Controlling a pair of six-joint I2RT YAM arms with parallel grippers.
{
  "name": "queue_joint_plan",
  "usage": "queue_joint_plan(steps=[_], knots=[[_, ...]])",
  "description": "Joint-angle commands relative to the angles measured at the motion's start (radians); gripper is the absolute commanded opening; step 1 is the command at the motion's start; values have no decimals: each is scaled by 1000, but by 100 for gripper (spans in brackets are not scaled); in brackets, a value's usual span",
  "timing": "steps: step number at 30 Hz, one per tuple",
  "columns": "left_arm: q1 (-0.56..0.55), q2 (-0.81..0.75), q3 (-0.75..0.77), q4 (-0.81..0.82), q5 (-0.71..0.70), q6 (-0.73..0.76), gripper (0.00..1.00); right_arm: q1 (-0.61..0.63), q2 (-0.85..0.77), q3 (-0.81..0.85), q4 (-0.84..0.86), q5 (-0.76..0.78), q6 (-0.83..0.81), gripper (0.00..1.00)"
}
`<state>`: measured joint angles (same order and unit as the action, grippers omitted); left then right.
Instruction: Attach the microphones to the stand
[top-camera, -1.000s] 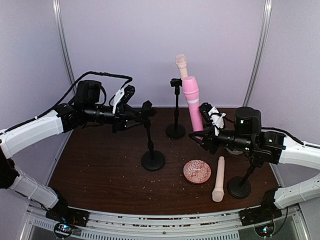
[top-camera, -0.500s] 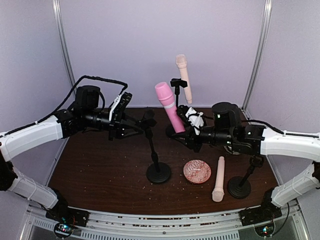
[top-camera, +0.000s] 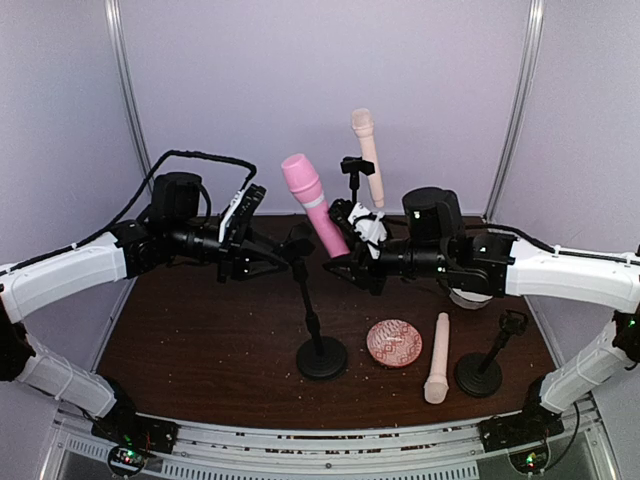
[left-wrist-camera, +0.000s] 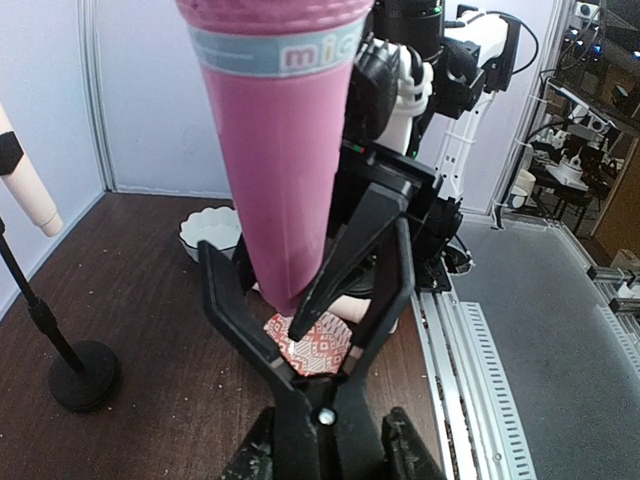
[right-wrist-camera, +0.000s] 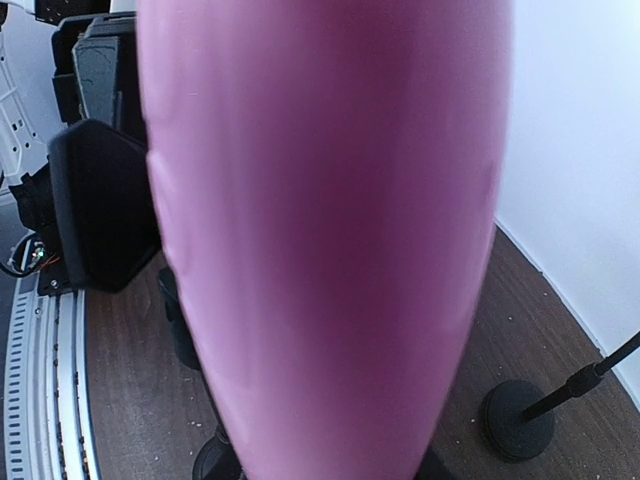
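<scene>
Currently gripped: the pink microphone (top-camera: 312, 208) is clamped near its narrow tail by the right hand (top-camera: 348, 254), with the rounded head tilted toward the upper left of the top view.
Right arm: stretched from the right edge toward the centre of the frame, forearm almost level, wrist raised above the desk (top-camera: 200, 340).
Left arm: reached in from the left edge, forearm level, with a cable (top-camera: 200, 154) looped above it.
Left hand (top-camera: 284, 250): closed on the neck of the front stand (top-camera: 311, 312) just under its clip (left-wrist-camera: 300, 330); in the left wrist view the fingers (left-wrist-camera: 404, 452) are seen at either side of the neck, at the bottom edge.
Front stand: leaned, its round base at lower centre of the desk.
Pink tail: seen in the left wrist view between the two prongs of the clip; whether it is seated cannot be told.
Right wrist view: filled by the pink body.
Clipped peach microphone (top-camera: 366, 150): held in the rear stand (top-camera: 351, 168) at upper centre.
Loose peach microphone (top-camera: 436, 358): laid on the desk at lower right, between the dish (top-camera: 393, 343) and the right stand (top-camera: 482, 368).
</scene>
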<state>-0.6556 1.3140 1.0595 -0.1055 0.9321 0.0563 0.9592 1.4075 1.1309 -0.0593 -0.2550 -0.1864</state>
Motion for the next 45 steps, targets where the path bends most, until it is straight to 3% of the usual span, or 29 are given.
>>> queue_joint_plan(steps=[1,16,21,25,32,36,45], knots=[[-4,9,42,79,30,-21,0,14,17,48,-45,-30,-28,0],[-17,37,48,102,38,-70,0,77,110,133,-157,17,-74,0],[-39,38,57,49,20,-23,0,76,101,149,-168,60,-73,0],[-47,30,57,50,-3,-21,16,78,108,175,-198,49,-81,0],[-48,5,39,79,-36,-34,28,78,115,176,-246,54,-90,0],[-46,7,23,119,-38,-76,40,78,122,168,-261,48,-92,0],[-46,-16,-11,204,-50,-131,52,78,150,176,-294,42,-97,0]])
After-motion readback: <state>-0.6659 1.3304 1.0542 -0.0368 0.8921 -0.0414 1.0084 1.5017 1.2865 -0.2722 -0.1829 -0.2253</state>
